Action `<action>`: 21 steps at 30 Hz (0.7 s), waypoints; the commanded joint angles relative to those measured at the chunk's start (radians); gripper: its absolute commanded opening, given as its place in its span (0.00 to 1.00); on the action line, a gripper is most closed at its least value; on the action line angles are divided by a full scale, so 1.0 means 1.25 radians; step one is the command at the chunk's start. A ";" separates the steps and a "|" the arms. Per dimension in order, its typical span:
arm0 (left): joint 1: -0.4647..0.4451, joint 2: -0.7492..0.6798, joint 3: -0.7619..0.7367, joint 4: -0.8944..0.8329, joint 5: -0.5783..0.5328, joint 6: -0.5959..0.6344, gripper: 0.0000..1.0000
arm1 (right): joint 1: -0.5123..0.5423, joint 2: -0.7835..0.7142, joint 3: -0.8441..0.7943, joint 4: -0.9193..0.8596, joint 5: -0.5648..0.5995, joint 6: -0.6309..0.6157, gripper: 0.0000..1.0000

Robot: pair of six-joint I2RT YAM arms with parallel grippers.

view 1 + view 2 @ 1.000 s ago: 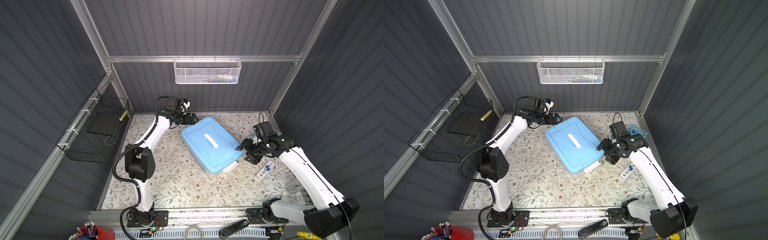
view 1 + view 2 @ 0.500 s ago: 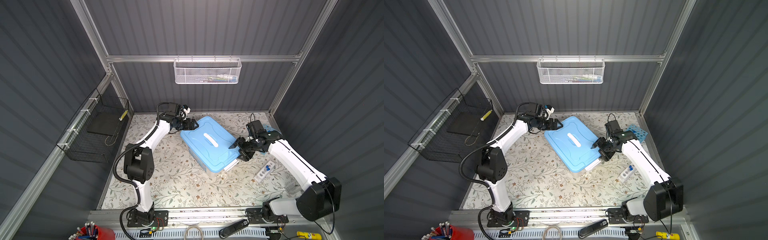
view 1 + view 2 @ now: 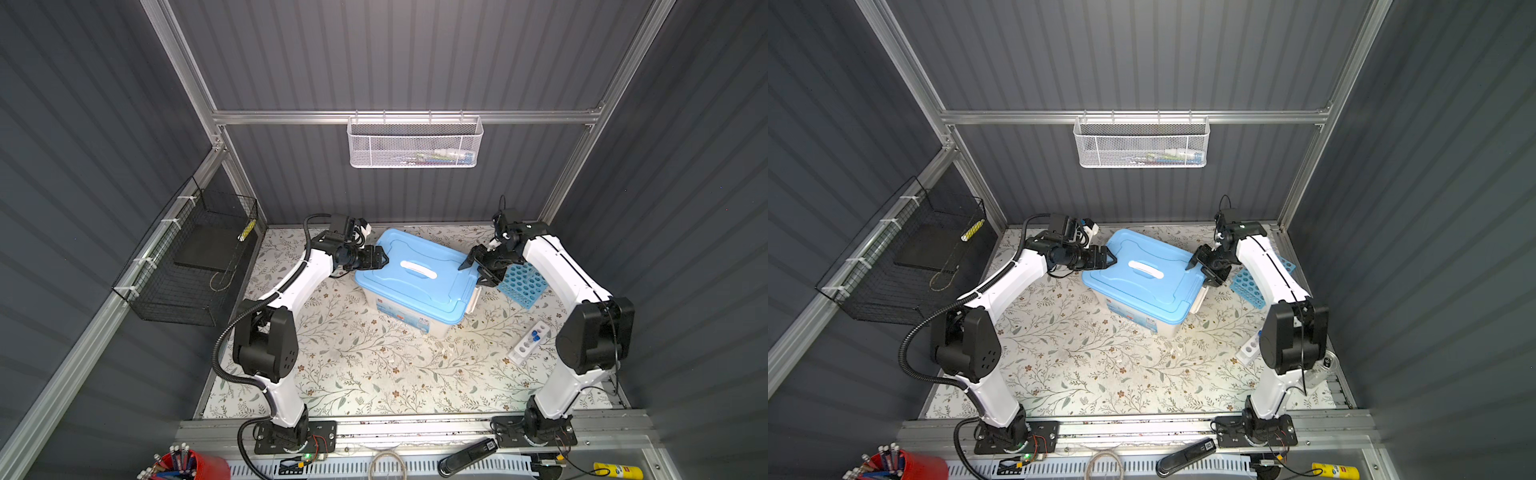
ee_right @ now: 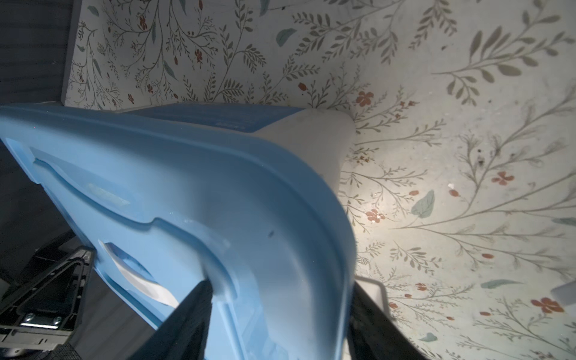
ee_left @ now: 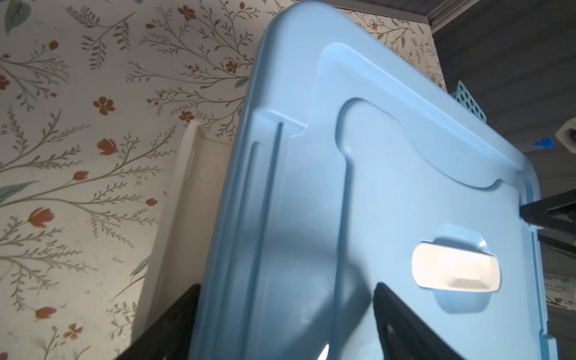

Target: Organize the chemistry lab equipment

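Front edge, outside the mat: red cup (image 3: 183,467) w/ pens, at the L corner. On the floral mat (image 3: 353,365), R side near the R arm's elbow: small white tube rack (image 3: 524,347), lying at a slant, w/ two blue-capped tubes (image 3: 536,335) in its far end; the other holes look empty. Mid-mat: white tub (image 3: 399,309), set at an angle to the mat's edges, blue lid (image 3: 419,291) on top, white handle (image 3: 417,269) at lid ctr. Sky-blue rack (image 3: 521,284) sits just beside the tub's R end, partly behind the R arm's wrist. R gripper (image 3: 471,274) is at the lid's R end: jaws spread, one finger over the lid top, the other below the rim, as the R wrist view shows; nothing carried. L gripper (image 3: 380,261) is at about the middle of the lid's L end: jaws spread wide, one finger on top of the lid, the other under the rim next to the white side latch; nothing carried. L wall: black wire basket (image 3: 187,266). Back wall, up on the rail: white mesh basket (image 3: 415,143), contents too small to tell.
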 commanded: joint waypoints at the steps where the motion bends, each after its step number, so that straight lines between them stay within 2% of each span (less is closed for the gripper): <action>1: -0.013 -0.034 -0.032 -0.038 0.027 -0.031 0.85 | 0.020 0.088 0.100 -0.083 -0.021 -0.155 0.67; 5: -0.008 -0.062 -0.055 -0.058 0.010 -0.040 0.85 | 0.027 0.153 0.185 -0.118 0.009 -0.290 0.66; 10: -0.004 -0.100 -0.048 -0.113 -0.014 -0.041 0.86 | 0.035 0.187 0.254 -0.110 -0.032 -0.409 0.68; 15: 0.005 -0.130 -0.038 -0.142 -0.068 -0.047 0.93 | 0.036 0.181 0.291 -0.067 -0.018 -0.402 0.70; 21: 0.018 -0.130 0.039 -0.169 -0.081 -0.034 0.95 | 0.021 0.141 0.304 -0.056 -0.016 -0.391 0.73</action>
